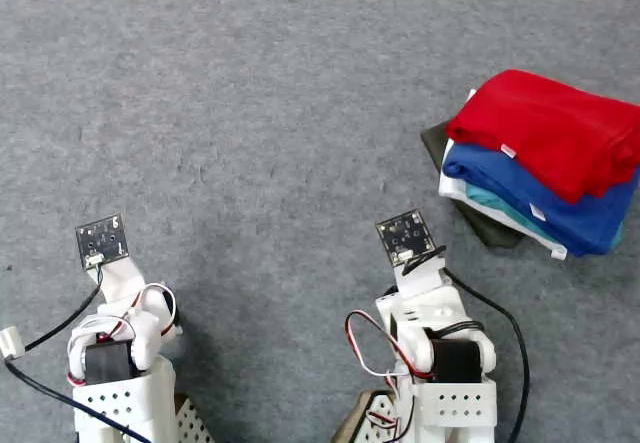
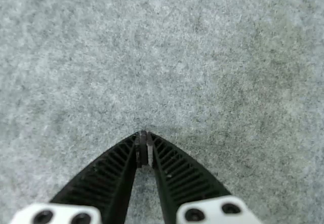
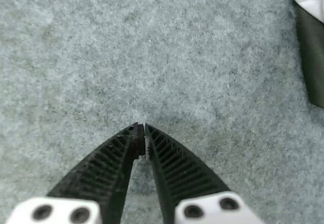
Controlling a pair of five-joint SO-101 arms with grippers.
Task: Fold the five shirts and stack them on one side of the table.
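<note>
The stack (image 1: 540,168) of folded shirts, red shirt (image 1: 550,128) on top, lies on the table (image 1: 250,143) ahead of the right pincer (image 3: 142,140) to its outer side, well apart from the left pincer (image 2: 143,148). Both pincers are pressed together, holding nothing. Five layers seem stacked, so the task looks done.

Bare grey table (image 1: 250,143) running wide across the left and middle, plenty of room to pass there, stack of folded shirts (image 1: 540,163) blocking the right edge, dark bottom shirt (image 1: 490,227) poking out toward the right arm (image 1: 435,348), left arm (image 1: 115,358) well apart from the pile.
</note>
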